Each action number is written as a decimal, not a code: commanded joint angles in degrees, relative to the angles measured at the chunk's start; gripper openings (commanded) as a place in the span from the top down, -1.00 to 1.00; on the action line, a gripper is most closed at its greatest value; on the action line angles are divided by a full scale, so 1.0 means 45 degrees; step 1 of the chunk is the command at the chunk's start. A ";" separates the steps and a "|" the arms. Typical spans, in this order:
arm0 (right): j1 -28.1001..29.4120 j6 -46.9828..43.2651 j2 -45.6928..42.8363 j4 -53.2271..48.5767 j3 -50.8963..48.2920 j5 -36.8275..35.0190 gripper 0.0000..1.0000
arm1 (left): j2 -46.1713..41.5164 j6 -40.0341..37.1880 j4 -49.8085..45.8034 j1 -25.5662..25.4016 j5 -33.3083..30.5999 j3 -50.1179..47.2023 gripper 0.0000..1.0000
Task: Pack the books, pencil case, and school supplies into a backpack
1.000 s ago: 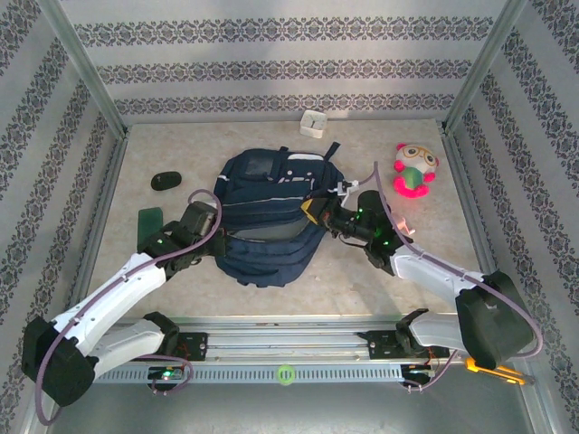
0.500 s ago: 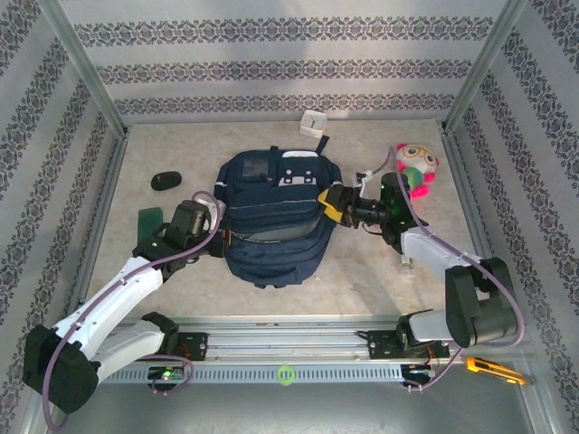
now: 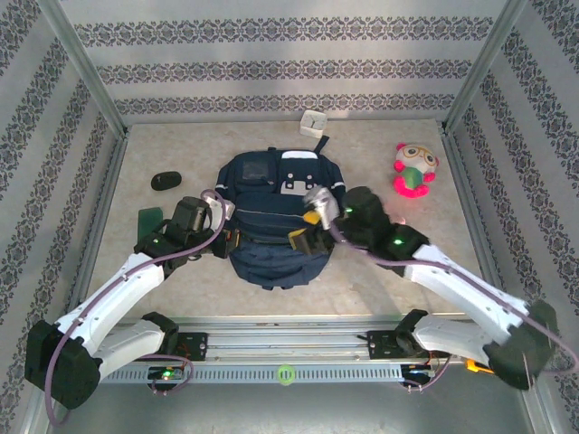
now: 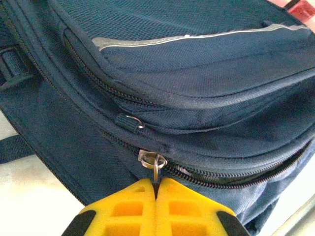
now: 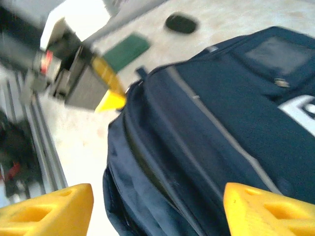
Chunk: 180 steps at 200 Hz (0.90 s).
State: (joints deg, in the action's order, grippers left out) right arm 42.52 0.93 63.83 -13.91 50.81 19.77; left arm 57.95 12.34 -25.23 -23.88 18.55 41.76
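While left end effector pinches metal zipper pull | right end effector wide, empty | backpack woven

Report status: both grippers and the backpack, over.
Left gripper shut on the zipper pull of the backpack. Right gripper open, over the backpack. Green book out on the table, unpacked.

Navy backpack, seemingly dark-green book
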 commanded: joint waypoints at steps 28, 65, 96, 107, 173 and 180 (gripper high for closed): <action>0.1328 -0.5685 0.4019 0.1641 0.2024 0.0200 -0.44 | -0.0112 -0.0213 0.0729 0.0083 0.1420 0.0592 1.00; 0.1334 -0.6341 0.5505 0.2247 0.2454 0.0822 -0.45 | -0.0225 -0.0323 0.0450 0.0100 0.1513 0.0923 1.00; 0.1080 -0.6722 0.5795 0.2340 0.2403 0.0416 0.49 | -0.0075 -0.0379 0.0059 0.0093 0.0673 0.1068 1.00; 0.0873 -0.6876 0.5447 0.2360 0.2176 0.1153 0.92 | 0.0054 -0.0322 -0.0408 0.0104 -0.0605 0.1117 1.00; -0.0197 -0.9836 0.3559 0.0566 0.1381 0.5644 1.00 | 0.2918 -0.0896 0.0897 0.1705 -0.2856 0.1489 1.00; -0.0244 -0.9854 0.3412 0.0515 0.1332 0.5828 1.00 | 0.3395 -0.0996 0.1090 0.1919 -0.2904 0.1739 1.00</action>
State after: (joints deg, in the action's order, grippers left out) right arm 42.30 -37.67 83.61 -9.17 57.28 34.06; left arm 67.75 10.39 -24.62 -19.49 12.47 46.19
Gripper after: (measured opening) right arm 0.058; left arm 0.039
